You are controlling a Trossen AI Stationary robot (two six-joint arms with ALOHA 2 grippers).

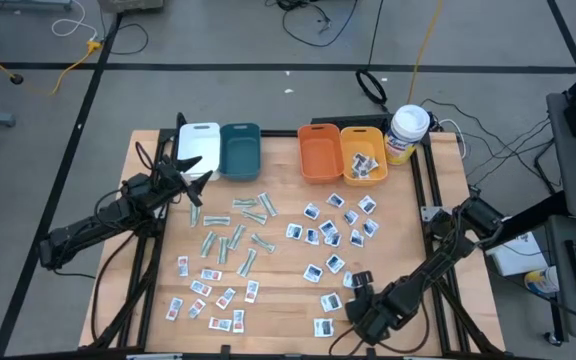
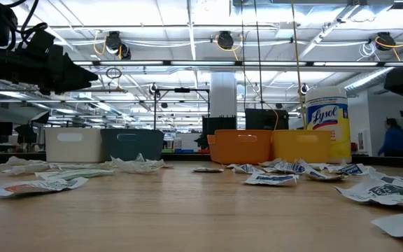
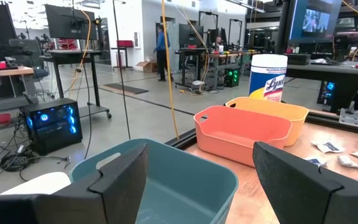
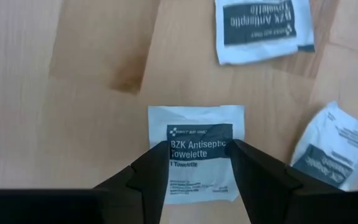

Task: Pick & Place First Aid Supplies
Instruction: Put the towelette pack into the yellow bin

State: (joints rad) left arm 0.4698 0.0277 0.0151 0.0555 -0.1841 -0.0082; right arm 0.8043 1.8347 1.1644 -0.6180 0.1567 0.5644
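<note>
Straddling a white towelette packet (image 4: 196, 154) on the table's near right, the right gripper (image 4: 199, 167) half hides its print, fingers parted; the left gripper (image 3: 201, 177) gapes by the white bin, empty.

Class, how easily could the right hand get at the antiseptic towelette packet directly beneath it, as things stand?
Probably easily: the right hand hangs directly over the antiseptic towelette packet, fingers partly open either side of it. Nothing covers it, and neighbouring packets lie apart.
</note>
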